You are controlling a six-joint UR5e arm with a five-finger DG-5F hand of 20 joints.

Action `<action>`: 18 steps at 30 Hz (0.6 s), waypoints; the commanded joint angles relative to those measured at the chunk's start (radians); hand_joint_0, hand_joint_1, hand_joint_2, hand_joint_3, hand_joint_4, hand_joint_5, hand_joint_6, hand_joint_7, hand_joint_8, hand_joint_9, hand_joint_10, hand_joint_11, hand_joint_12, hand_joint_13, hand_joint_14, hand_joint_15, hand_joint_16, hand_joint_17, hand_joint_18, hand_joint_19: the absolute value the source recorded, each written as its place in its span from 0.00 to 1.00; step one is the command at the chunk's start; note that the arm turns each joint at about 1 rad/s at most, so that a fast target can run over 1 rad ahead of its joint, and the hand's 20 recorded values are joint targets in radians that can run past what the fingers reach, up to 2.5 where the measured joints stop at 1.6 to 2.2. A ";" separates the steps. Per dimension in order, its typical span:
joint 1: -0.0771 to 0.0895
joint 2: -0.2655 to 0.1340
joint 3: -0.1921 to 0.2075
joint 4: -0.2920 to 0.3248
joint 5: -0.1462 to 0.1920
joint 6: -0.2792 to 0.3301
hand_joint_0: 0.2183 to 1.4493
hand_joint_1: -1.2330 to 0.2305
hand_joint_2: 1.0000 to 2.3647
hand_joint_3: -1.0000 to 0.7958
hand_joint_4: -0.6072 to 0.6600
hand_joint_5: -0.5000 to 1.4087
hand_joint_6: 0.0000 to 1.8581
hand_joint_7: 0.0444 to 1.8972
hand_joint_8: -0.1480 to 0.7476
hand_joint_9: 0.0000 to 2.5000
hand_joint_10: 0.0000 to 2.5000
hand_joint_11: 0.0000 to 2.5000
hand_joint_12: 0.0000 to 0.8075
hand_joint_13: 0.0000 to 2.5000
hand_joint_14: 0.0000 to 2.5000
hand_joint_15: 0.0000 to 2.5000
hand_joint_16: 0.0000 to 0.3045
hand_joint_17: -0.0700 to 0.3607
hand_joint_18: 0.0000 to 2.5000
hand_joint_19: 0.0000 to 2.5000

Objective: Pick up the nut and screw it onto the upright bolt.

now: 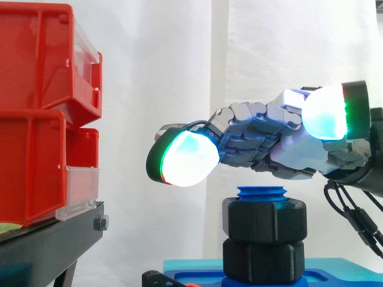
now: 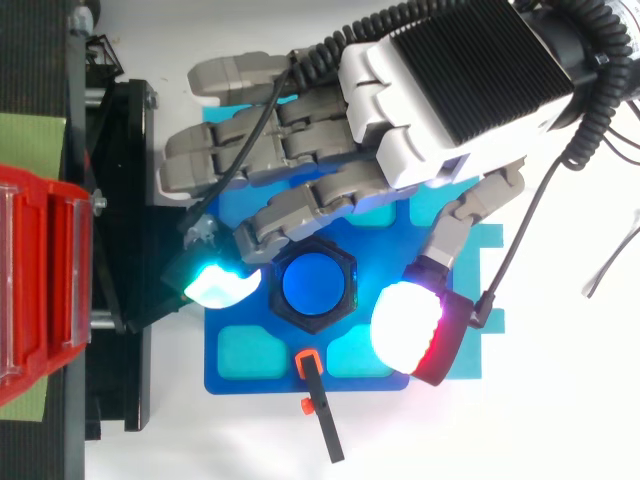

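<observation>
Side view puts the nut (image 1: 264, 219) directly under my fingers (image 1: 254, 131). It is seated on the blue bolt (image 1: 261, 192), whose tip stands just proud of it, and a second nut (image 1: 263, 260) sits touching beneath. My fingers are released, stretched out and holding nothing, with a clear gap between them and the bolt tip.

From above, the nut lies between one glowing fingertip (image 2: 220, 285) on one side and my thumb pad (image 2: 405, 325) on the other. Both are near its flats but not on them.

My worry is height: if I close here, I would pinch air or the bolt tip, not the nut. If I drop and the two pads meet the flats unevenly, the turn could tilt the nut and bind the thread.

Further out, the blue plate (image 2: 222, 382) carries a small black lever (image 2: 322, 415) just beyond my thumb pad, and a wide sweep could catch it. The red bins (image 1: 36, 107) stand ahead of my fingertips, well apart.
</observation>
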 commanded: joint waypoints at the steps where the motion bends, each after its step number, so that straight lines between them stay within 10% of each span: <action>1: 0.000 0.000 -0.003 -0.001 0.000 0.000 0.16 0.77 0.00 0.28 0.57 0.14 0.27 0.28 0.37 0.04 0.00 0.00 0.42 0.02 0.00 0.00 0.14 0.39 0.00 0.00; 18: -0.002 0.000 -0.034 0.029 0.009 0.000 0.16 0.76 0.00 0.28 0.62 0.16 0.27 0.36 0.41 0.08 0.00 0.00 0.42 0.06 0.00 0.00 0.13 0.38 0.00 0.00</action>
